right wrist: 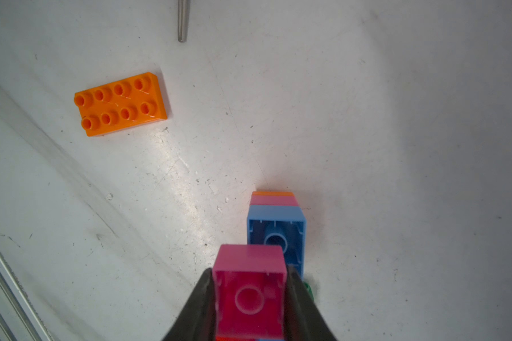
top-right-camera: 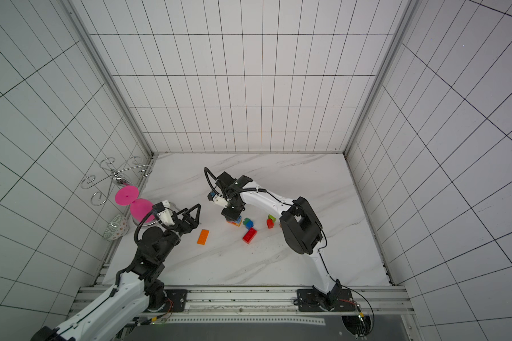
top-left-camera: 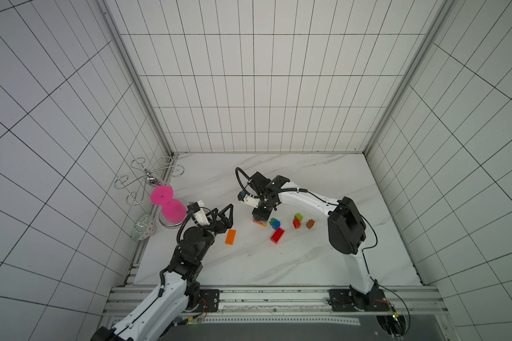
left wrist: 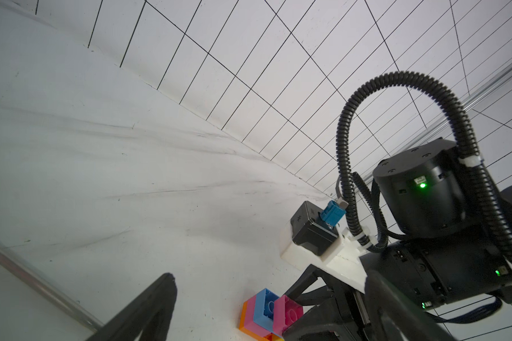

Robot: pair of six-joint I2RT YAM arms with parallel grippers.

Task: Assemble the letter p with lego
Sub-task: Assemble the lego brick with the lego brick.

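Note:
My right gripper (top-left-camera: 260, 218) points straight down, shut on a pink lego brick (right wrist: 249, 295). That brick's hollow underside faces the wrist camera. It sits against a blue brick (right wrist: 275, 233) that belongs to a small stack (left wrist: 257, 316) of orange, pink and blue layers lying on the marble table (top-left-camera: 308, 265). A flat orange brick (top-left-camera: 230, 236) lies loose to the left of the stack. Just beyond that brick my left gripper (top-left-camera: 223, 214) hovers open and holds nothing. Red (top-left-camera: 277, 235), blue-green (top-left-camera: 275, 223), green-red (top-left-camera: 297, 220) and brown (top-left-camera: 310, 223) bricks lie to the right.
A pink hourglass cup (top-left-camera: 167, 206) stands at the table's left edge, close behind the left wrist. Next to it are a wire stand (top-left-camera: 148, 177) and a patterned round object (top-left-camera: 144, 231). Tiled walls close in three sides. A metal rail (top-left-camera: 275, 298) runs along the front.

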